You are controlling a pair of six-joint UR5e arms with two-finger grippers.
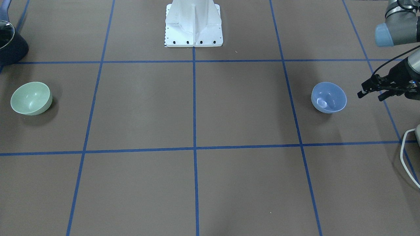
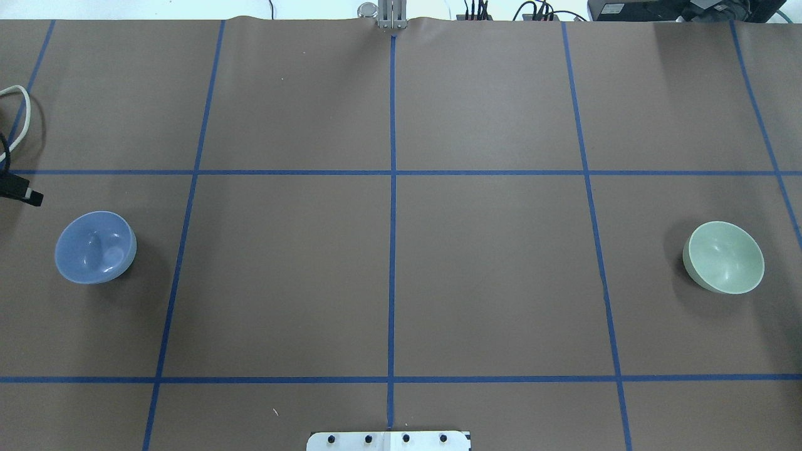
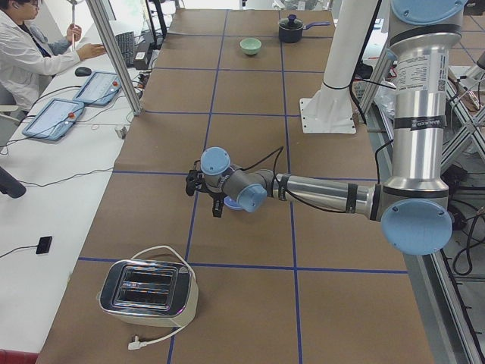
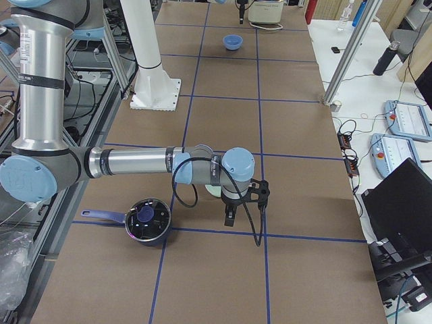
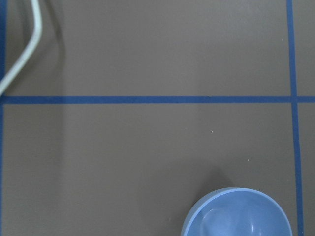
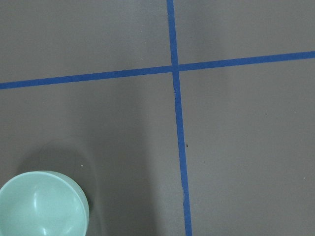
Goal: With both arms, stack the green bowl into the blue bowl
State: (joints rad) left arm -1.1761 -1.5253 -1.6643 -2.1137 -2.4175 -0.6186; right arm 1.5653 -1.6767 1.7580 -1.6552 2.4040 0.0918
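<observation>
Sitting upright on the brown, blue-taped tabletop [image 2: 489, 269], the small, round, glossy plastic mint-green bowl [image 1: 31, 98] lies far out on the robot's right of the tall white metal pedestal [image 1: 193, 24]. Its smooth inner wall shows only soft highlights. The matching glossy plastic periwinkle-blue bowl [image 1: 328, 97] sits equally far out on the pedestal's other side, mouth up, its inside likewise showing only reflections. The two bowls are well apart.

The left arm's black two-finger hand [image 1: 370, 97] hangs just beyond the periwinkle-blue bowl, on the side away from the pedestal, apart from it, fingers spread wide. The right arm's black hand [image 4: 233, 212] hangs just beside the mint-green bowl, its fingers spread wide.

A dark round saucepan [image 4: 147, 219] with a blue handle stands near the right hand, farther from the pedestal. A round blue piece shows at its top, whether a lid knob or contents is unclear. A shiny chrome and cream toaster [image 3: 148, 288] with a white cord stands beyond the left hand.
</observation>
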